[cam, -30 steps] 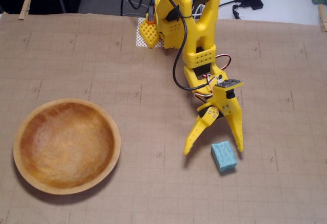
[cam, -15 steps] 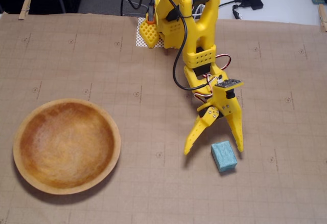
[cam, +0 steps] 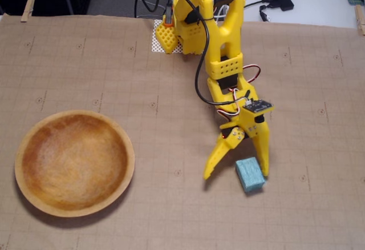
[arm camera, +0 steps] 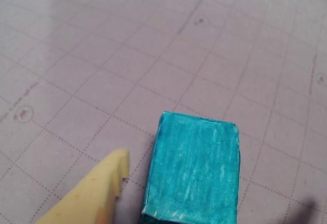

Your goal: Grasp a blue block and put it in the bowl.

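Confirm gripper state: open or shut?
Open. In the fixed view the gripper's two yellow fingers are spread in a V, and the blue block lies on the mat by the right finger, not clamped.

Teal block [cam: 250,174]; yellow pincer [cam: 236,173]; orange-brown bowl [cam: 122,141]; tan gridded mat [cam: 85,67].

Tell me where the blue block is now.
In the fixed view, the blue block lies on the mat right of centre, between the open end effector fingertips, far from the bowl.
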{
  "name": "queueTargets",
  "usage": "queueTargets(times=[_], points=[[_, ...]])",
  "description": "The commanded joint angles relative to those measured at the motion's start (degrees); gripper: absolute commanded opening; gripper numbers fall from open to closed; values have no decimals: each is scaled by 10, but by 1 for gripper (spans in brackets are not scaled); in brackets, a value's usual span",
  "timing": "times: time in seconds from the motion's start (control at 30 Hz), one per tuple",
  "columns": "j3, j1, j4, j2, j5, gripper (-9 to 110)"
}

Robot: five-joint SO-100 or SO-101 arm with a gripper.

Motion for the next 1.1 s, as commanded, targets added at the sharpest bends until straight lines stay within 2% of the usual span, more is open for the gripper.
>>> queueTargets(times=[0.0, 0.2, 0.57, 1.07], points=[[-25, 5, 2, 11, 0, 57], [-26, 4, 3, 12, -4, 56], [-18, 8, 4, 12, 1, 31], [-18, 9, 4, 20, -5, 14]])
